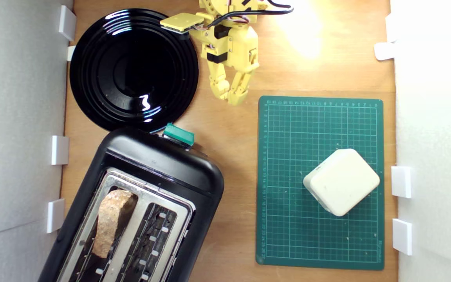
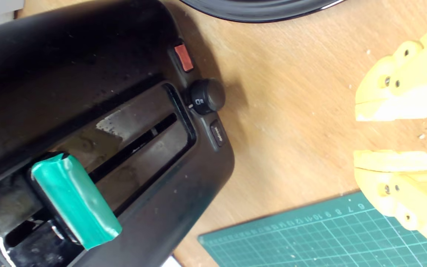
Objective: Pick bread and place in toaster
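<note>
Bread (image 1: 110, 221) stands in the toaster (image 1: 139, 203) slot nearer the exterior view's left, brown speckled crust up, pale at the lower end; toaster sits at the table's (image 1: 233, 156) near-left corner in that view, green lever knob (image 2: 74, 200), dial (image 2: 205, 96) with small marks I can't read, red button (image 2: 183, 57), a labelled button too blurred to read. Yellow gripper (image 1: 231, 96) is well apart from the bread, over bare table between the black plate (image 1: 131, 68) and green cutting mat (image 1: 319, 182), fingers (image 2: 393, 161) slightly parted, holding nothing; mat edge shows printed ruler numbers, cream block (image 1: 342, 181) on it
</note>
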